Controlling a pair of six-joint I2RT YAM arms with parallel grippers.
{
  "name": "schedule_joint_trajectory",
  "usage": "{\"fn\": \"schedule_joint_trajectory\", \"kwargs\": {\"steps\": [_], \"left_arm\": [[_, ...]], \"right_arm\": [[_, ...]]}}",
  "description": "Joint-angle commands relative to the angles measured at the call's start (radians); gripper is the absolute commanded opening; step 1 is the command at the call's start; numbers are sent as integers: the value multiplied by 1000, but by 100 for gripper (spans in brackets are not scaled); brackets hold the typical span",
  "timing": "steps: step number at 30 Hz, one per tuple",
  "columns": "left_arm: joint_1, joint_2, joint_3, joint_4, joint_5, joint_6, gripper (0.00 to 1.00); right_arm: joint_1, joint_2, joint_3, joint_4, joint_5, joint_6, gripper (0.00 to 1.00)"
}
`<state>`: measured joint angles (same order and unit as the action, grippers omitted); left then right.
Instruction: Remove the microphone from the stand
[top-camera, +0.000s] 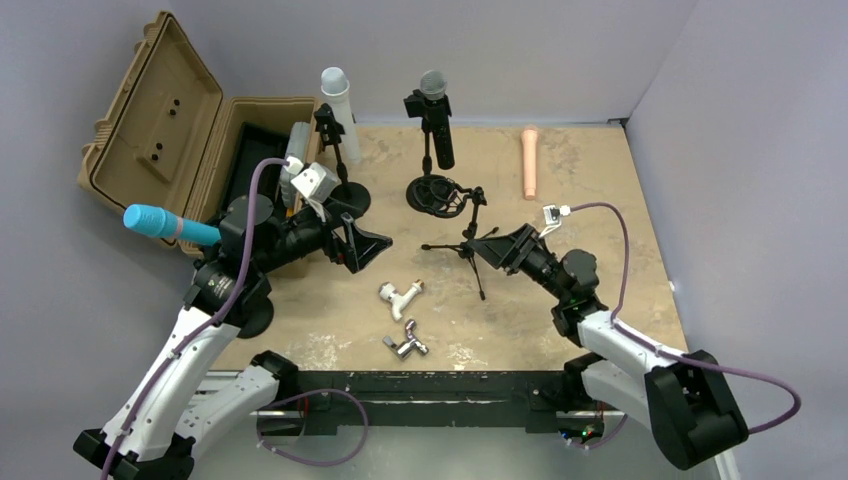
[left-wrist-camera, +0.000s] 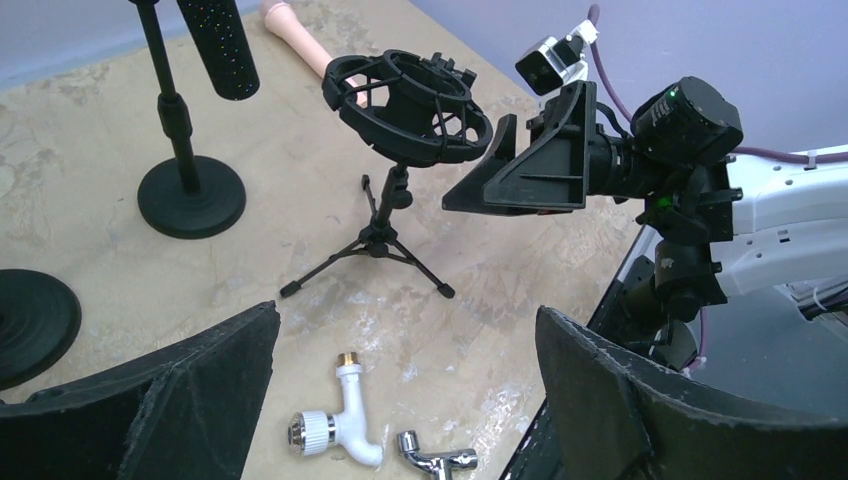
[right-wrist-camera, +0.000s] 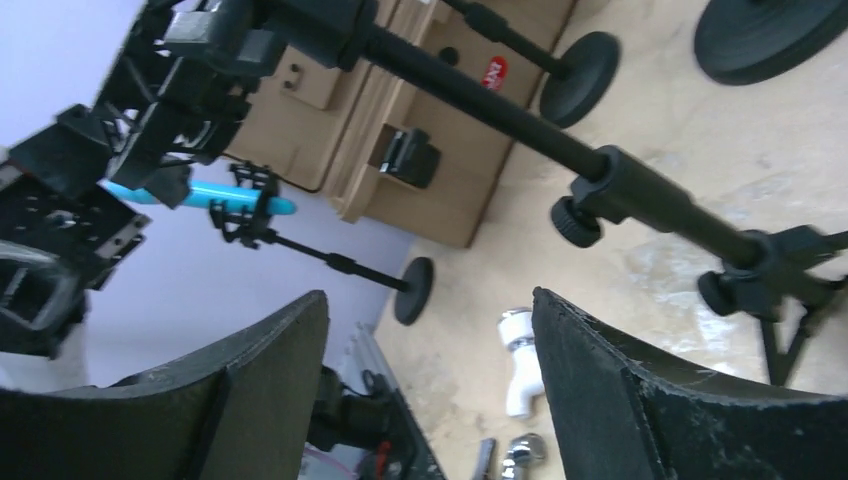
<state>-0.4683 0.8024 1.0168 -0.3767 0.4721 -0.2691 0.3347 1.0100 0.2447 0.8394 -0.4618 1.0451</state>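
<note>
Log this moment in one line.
left gripper: open, empty | right gripper: open, empty, close to small black tripod stand | its black shock mount: empty | black cylindrical microphone: on black round-base stand

Looks like a robotics lab test cell: plain lavender partition walls (top-camera: 560, 50) boxing in a tan tabletop (top-camera: 590, 230), two robot arms (top-camera: 190, 350) bolted to a black rail (top-camera: 440, 385) at its near edge, purple cables (top-camera: 626, 250) looping off the wrists. Staged with props rather than lived in: microphone stands (top-camera: 430, 190), a hard tan case (top-camera: 150, 110), loose plumbing fittings (top-camera: 398, 297).
</note>
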Motion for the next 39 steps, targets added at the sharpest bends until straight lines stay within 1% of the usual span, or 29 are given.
{"fn": "schedule_joint_trajectory", "kwargs": {"steps": [1, 3, 6, 9, 10, 14, 18, 25, 31, 39], "left_arm": [[-10, -3, 16, 18, -10, 12, 96], [-12, -6, 16, 15, -17, 16, 96], [-13, -5, 17, 14, -17, 16, 96], [-13, -3, 18, 14, -15, 16, 96], [-14, -2, 18, 15, -14, 16, 96], [-16, -1, 17, 14, -13, 16, 96], [-17, 1, 17, 16, -10, 15, 96], [-22, 7, 17, 15, -10, 14, 96], [-26, 9, 17, 16, -9, 16, 96], [-26, 8, 17, 14, -14, 18, 96]], "right_arm": [[33, 52, -44, 260, 69, 177, 68], [36, 93, -44, 299, 73, 219, 65], [45, 153, -19, 313, 70, 241, 65], [51, 188, -2, 292, 93, 268, 65], [51, 201, 0, 298, 99, 276, 62], [53, 259, 18, 317, 114, 302, 61], [53, 323, 44, 352, 125, 310, 53], [54, 461, 62, 472, 113, 361, 49], [55, 495, 70, 475, 135, 381, 47], [54, 507, 76, 456, 175, 398, 40]]}}
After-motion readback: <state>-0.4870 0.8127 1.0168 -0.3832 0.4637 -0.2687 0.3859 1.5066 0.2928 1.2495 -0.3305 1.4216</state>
